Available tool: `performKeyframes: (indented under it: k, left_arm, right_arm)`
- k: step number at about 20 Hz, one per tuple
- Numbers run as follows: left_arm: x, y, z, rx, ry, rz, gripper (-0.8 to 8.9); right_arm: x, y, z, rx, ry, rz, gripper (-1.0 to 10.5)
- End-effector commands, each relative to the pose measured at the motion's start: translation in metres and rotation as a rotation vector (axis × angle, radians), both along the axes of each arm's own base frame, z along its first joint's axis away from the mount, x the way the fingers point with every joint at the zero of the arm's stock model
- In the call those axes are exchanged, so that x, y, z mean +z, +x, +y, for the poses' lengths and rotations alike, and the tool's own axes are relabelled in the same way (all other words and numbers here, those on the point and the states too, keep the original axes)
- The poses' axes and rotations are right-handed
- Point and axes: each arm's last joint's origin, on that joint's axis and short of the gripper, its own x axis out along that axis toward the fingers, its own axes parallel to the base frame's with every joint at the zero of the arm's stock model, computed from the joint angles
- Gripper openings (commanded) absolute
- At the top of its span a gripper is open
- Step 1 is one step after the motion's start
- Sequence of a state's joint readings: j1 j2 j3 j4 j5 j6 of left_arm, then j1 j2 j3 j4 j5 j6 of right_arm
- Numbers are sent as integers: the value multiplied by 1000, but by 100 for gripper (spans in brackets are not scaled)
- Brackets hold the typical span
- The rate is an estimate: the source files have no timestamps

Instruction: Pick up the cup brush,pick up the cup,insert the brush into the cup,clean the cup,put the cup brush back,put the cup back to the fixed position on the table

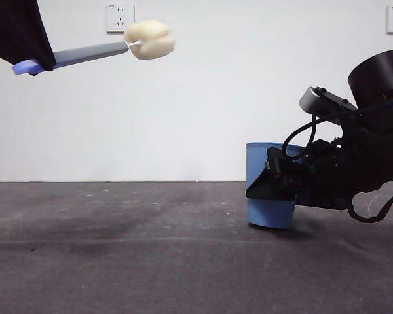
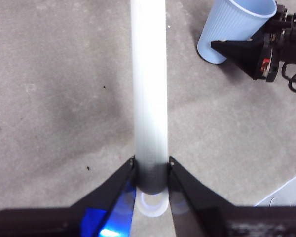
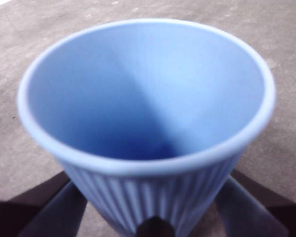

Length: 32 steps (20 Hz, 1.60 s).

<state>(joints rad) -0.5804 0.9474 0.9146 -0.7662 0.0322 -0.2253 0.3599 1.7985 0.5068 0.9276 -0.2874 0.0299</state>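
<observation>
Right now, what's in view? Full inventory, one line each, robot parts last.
cup brush: one, grey handle with a cream-yellow sponge head, held high in the air, well to one side of the cup.
cup: one, blue ribbed plastic, upright on the table, open top, nothing inside as seen in the right wrist view.
table: one, dark grey-brown, scuffed, under everything.
wall sockets: two, white, on the white back wall, one at each upper side.
left gripper: one, black, jaws shut on the cup brush handle near its end, raised above the table.
right gripper: one, black, low by the table, a jaw on each side of the cup's lower body; contact not clear.
</observation>
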Motion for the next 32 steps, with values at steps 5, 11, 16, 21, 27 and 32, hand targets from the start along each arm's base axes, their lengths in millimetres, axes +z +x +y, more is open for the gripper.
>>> performKeyframes:
  k: [5, 11, 16, 21, 27, 32]
  left_arm:
    - [-10, -7, 4, -109, 144, 40, -9]
    - [-13, -11, 7, -233, 253, 36, -9]
    - [-17, -15, 10, -353, 353, 43, -9]
    - [-19, -17, 7, -445, 403, 25, -9]
    - [-34, -14, -17, -586, 485, 76, -9]
    - [-40, -13, -28, -624, 508, 88, -9]
  right_arm:
    - [16, -17, 1, 43, -110, 131, -13]
    - [88, -34, 5, 100, -409, 245, -13]
    - [137, -38, 13, 175, -708, 279, -13]
    - [142, -51, 19, 248, -1015, 261, -13]
    - [142, -61, 31, 310, -1302, 142, -12]
    - [139, -67, 45, 403, -1468, 56, -13]
